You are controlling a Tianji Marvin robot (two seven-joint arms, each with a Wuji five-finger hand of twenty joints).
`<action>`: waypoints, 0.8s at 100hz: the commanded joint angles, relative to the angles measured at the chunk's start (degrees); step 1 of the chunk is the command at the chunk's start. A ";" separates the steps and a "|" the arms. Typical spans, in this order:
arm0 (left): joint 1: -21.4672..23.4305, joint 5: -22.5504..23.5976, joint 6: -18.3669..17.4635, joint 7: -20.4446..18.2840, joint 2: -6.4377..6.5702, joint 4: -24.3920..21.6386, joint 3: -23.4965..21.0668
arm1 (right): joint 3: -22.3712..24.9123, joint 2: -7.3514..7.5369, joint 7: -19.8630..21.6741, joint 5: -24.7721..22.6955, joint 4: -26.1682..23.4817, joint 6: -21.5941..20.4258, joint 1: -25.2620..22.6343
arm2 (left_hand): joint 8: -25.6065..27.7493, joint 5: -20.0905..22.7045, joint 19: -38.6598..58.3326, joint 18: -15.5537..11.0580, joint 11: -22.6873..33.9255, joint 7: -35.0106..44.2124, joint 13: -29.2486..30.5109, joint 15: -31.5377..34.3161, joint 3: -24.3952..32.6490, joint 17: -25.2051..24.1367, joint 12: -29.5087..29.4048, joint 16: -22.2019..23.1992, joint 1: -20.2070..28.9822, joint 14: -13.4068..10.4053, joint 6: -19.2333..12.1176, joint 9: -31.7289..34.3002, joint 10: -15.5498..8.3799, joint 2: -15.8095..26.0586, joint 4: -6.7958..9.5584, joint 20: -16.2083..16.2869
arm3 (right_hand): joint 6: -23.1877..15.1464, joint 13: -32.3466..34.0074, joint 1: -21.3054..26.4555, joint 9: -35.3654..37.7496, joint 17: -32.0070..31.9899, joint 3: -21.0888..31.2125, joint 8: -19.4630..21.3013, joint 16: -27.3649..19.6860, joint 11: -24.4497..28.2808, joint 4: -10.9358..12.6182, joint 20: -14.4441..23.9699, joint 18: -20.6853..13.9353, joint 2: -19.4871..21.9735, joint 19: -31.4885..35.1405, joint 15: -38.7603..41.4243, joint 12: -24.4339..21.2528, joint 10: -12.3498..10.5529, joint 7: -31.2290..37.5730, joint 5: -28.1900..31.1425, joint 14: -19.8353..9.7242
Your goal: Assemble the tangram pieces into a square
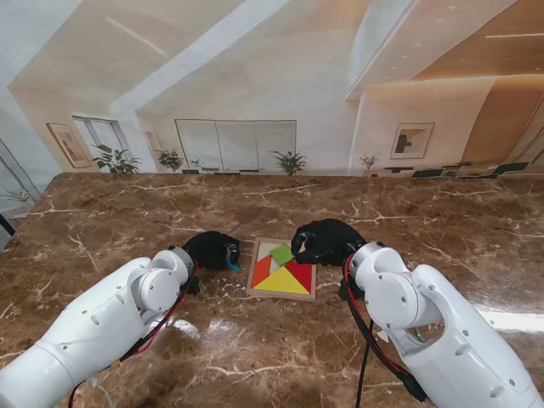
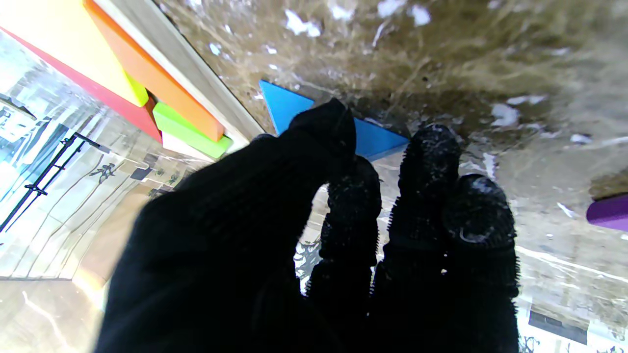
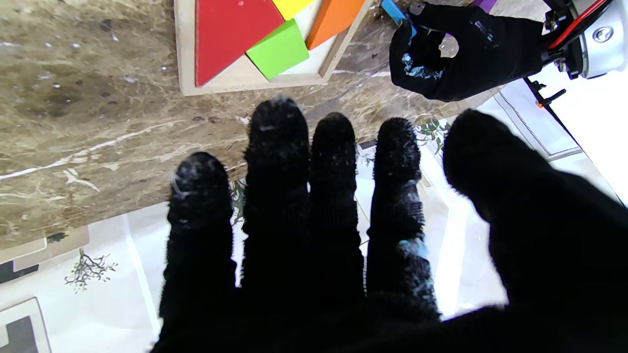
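Left wrist: left hand (image 2: 314, 235) fingers (image 2: 431, 157) touching unlabelled blue triangle (image 2: 294, 105).

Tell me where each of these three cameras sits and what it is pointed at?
Stand view: above the shoulders, looking down on the marble table and tangram tray; both white arms and the left hand and right hand show.
Left wrist view: along the gloved fingers at a blue triangle beside the tray.
Right wrist view: along spread fingers toward the tray and left hand.
Shared: all three show the green piece.
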 commanded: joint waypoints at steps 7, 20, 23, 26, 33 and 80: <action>0.86 0.58 0.51 0.67 -0.25 1.38 0.99 | 0.08 -0.04 0.64 0.31 0.38 0.24 -0.42 | 3.79 1.13 -0.95 0.81 -2.19 3.71 2.56 -5.75 -0.64 1.79 -2.43 -6.30 3.14 0.28 -0.15 1.26 -3.69 -0.26 0.98 -0.34 | 0.40 2.73 -2.79 0.56 0.33 -0.06 -0.44 -0.33 0.47 1.09 -0.40 0.20 0.76 2.33 1.10 -0.12 0.25 0.72 0.23 -0.21; 0.94 0.87 0.43 1.15 -0.29 1.49 1.14 | 0.11 -0.05 0.60 0.36 0.39 0.25 -0.45 | 4.15 1.46 -1.26 -0.10 -4.93 3.75 4.81 -5.98 -0.44 5.16 -2.82 -7.46 3.13 0.08 0.28 -0.52 -2.64 -0.64 0.90 -2.19 | 0.40 2.73 -2.78 0.47 0.34 -0.07 -0.44 -0.33 0.43 1.10 -0.43 0.21 0.83 2.34 1.12 -0.14 0.26 0.71 0.22 -0.24; 0.93 1.13 0.41 1.21 -0.24 1.48 1.17 | 0.11 -0.05 0.60 0.32 0.41 0.22 -0.45 | 3.77 1.41 -0.86 -0.82 -8.33 3.75 5.01 -5.73 -0.60 5.73 -3.28 -7.71 3.11 -0.15 0.42 -3.04 -1.10 -0.53 0.89 -2.70 | 0.43 2.73 -2.81 0.44 0.34 -0.08 -0.44 -0.33 0.44 1.10 -0.43 0.21 0.79 2.34 1.12 -0.14 0.33 0.73 0.28 -0.24; 0.92 1.28 0.42 1.15 -0.19 1.45 1.19 | 0.12 -0.04 0.60 0.28 0.42 0.17 -0.45 | 3.09 1.45 -0.52 -1.70 -13.17 3.93 4.98 -5.28 -0.84 5.95 -3.89 -7.86 3.12 -0.06 0.41 -5.28 0.22 -0.49 0.98 -3.08 | 0.40 2.73 -2.79 0.50 0.33 -0.05 -0.42 -0.33 0.46 1.11 -0.44 0.22 0.81 2.34 1.13 -0.14 0.27 0.78 0.41 -0.24; 0.92 1.52 0.62 1.13 -0.12 1.38 1.20 | 0.13 -0.02 0.67 0.24 0.41 0.14 -0.45 | 2.64 1.39 -0.36 -3.28 -17.17 3.99 4.43 -4.77 -0.69 5.59 -5.87 -7.61 2.90 -0.22 0.38 -7.39 2.06 -0.14 1.04 -3.20 | 0.48 2.70 -2.75 0.55 0.31 -0.11 -0.46 -0.33 0.48 1.01 -0.45 0.30 0.74 2.34 1.12 -0.14 0.32 0.83 0.66 -0.14; 0.76 2.47 2.05 0.36 0.18 0.69 1.66 | 0.23 -0.01 0.76 0.35 0.41 0.15 -0.53 | -11.32 -0.88 -1.59 -3.01 -15.53 -28.84 6.38 -6.07 -1.29 6.33 -8.61 -8.26 3.02 -1.26 12.63 1.14 -0.44 -0.44 0.92 -4.77 | 0.72 2.62 -2.65 0.60 0.17 -0.06 -1.07 -0.36 0.40 0.56 -0.50 0.37 0.60 2.28 1.09 -0.17 0.44 0.77 1.11 -0.05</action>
